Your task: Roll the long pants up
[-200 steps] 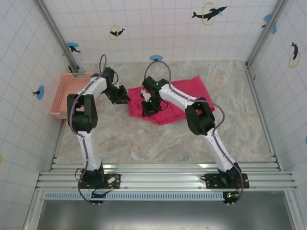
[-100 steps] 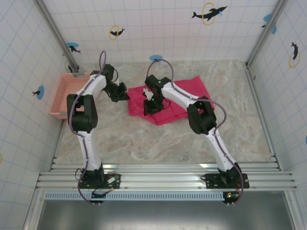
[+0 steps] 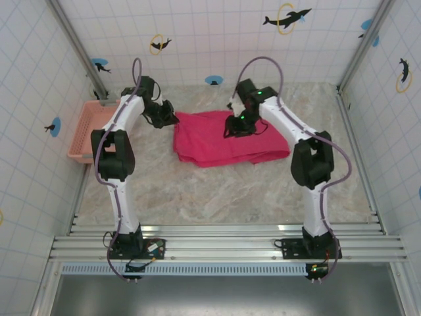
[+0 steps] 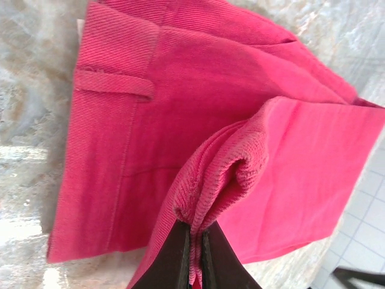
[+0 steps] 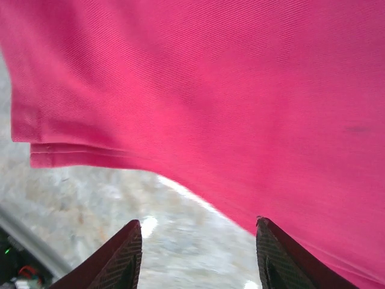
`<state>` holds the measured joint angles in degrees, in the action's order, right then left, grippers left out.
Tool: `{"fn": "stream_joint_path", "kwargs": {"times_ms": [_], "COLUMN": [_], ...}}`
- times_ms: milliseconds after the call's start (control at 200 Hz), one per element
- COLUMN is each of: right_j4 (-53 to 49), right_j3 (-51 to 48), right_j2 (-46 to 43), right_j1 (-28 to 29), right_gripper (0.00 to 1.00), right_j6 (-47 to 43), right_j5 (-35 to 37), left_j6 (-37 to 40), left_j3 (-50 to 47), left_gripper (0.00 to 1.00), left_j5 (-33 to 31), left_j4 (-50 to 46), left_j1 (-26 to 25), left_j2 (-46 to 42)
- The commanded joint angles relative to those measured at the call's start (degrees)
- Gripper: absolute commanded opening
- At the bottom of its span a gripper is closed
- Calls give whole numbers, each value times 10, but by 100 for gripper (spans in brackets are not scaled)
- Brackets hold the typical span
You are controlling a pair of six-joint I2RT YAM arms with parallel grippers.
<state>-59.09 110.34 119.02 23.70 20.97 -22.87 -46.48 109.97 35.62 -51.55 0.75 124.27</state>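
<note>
Left claw [image 4: 195,256]: jaws pressed together on a raised fold of the long pants [image 4: 150,120], with the fabric bunched and lifted just above the fingertips. In the overhead view this claw [image 3: 167,119] sits at the garment's left edge.

Right claw [image 5: 198,253]: jaws apart, nothing between them. The marbled counter [image 5: 180,229] shows in the gap, and a hemmed edge of the pants lies just beyond the fingertips. Overhead, the right claw [image 3: 237,126] stands over the upper middle of the garment.

The pants [image 3: 223,141] lie folded and mostly flat on the counter, toward its far centre, between the two arms.

A salmon lattice basket [image 3: 92,131] stands at the counter's left edge, apart from the pants.
</note>
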Motion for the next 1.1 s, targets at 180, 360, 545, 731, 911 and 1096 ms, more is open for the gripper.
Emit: {"fn": "stream_joint_path", "kwargs": {"times_ms": [180,360,545,731,911,1096], "right_j4": [-11,1,-11,-13,-12,-11], "right_j3": [-66,-44,-14,-15,-20,-37], "right_j2": [-5,41,94,121,143,136], "right_j1": [-134,-163,-176,-170,-163,-159], "right_gripper": [54,53,53,53,52,52], "right_j6": [-36,-34,-35,-32,-25,-24], "right_j5": [106,143,159,166,167,160], "left_j6": [-53,-93,-126,-165,-178,-169], "left_j3": [24,84,198,267,291,295], "left_gripper": [0,0,0,0,2,3], "left_j5": [56,71,70,82,71,50], "left_j4": [54,78,70,84,93,87], "left_j1": [2,1,-3,-6,-2,5], "left_j2": [19,32,74,134,168,213]}}
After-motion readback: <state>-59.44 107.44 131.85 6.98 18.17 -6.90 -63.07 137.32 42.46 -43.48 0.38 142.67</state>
